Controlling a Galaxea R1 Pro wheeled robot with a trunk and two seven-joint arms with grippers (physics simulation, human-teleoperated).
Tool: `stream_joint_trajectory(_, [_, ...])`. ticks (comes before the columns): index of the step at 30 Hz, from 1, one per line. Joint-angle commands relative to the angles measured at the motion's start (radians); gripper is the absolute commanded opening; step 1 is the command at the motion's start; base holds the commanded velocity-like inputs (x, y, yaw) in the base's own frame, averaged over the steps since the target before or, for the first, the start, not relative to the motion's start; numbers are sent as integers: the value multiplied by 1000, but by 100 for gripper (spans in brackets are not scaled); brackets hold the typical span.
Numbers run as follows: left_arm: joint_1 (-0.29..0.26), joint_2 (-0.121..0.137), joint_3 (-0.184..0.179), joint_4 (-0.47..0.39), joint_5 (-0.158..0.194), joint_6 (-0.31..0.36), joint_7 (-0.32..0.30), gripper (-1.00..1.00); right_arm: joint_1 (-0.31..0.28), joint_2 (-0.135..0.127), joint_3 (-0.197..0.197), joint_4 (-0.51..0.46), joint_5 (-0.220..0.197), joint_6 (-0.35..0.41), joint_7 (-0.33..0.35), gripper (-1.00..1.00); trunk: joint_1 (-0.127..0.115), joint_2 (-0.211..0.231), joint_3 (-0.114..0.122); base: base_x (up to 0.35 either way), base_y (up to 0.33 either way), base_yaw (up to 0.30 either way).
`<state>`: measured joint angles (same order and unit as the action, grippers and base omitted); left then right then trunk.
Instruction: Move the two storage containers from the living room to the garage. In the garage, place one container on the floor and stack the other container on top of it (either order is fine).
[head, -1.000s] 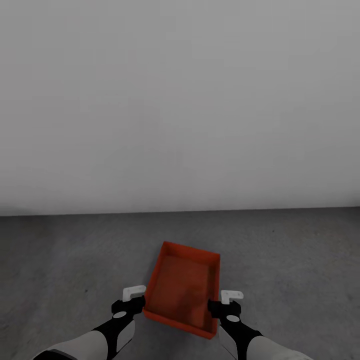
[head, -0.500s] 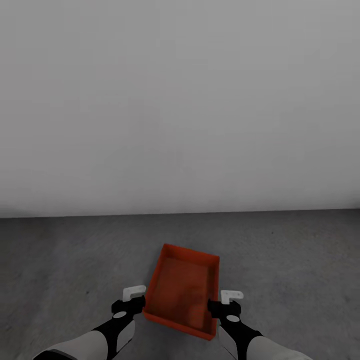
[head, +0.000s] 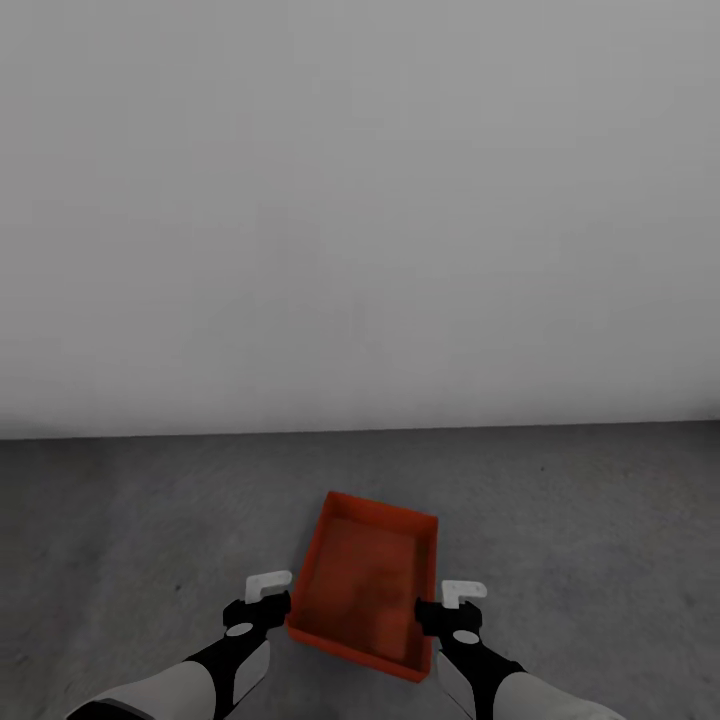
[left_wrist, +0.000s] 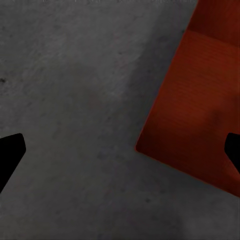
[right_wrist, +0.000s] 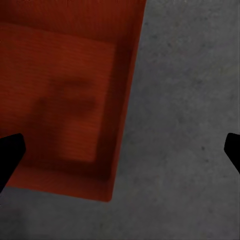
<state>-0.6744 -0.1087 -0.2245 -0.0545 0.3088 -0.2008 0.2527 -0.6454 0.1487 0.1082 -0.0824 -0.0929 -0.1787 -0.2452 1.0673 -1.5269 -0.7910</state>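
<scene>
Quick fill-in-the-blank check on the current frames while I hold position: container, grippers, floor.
1. The orange-red container sits between the left gripper and the ____ gripper.
2. The container's inside is ____.
3. In both wrist views the fingertips stand wide apart, so the grippers are ____.
4. The floor beneath is grey ____.

Missing words: right; empty; open; concrete

Setting: bare, unfurnished utility room of garage type. Floor (head: 120, 520): dark grey, rough, matte concrete with faint mottling and small specks, also seen close up in both wrist views. Wall (head: 360, 200): plain pale grey, unmarked, meeting the floor in a straight line. Contents: one orange-red open storage container (head: 365, 585) on the concrete.
</scene>
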Motion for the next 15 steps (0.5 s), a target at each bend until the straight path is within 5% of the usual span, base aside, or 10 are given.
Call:
stream_joint_trajectory(1, [-1, 0, -9, 1, 9, -3, 3, 100, -1, 0, 8, 1, -10, -4, -3, 100, -4, 7, 3, 0, 0, 0])
stream_joint_trajectory(15, [-1, 0, -9, 1, 9, -3, 3, 100, -1, 0, 8, 1, -10, -4, -3, 100, -58, 105, 46, 0, 0, 0])
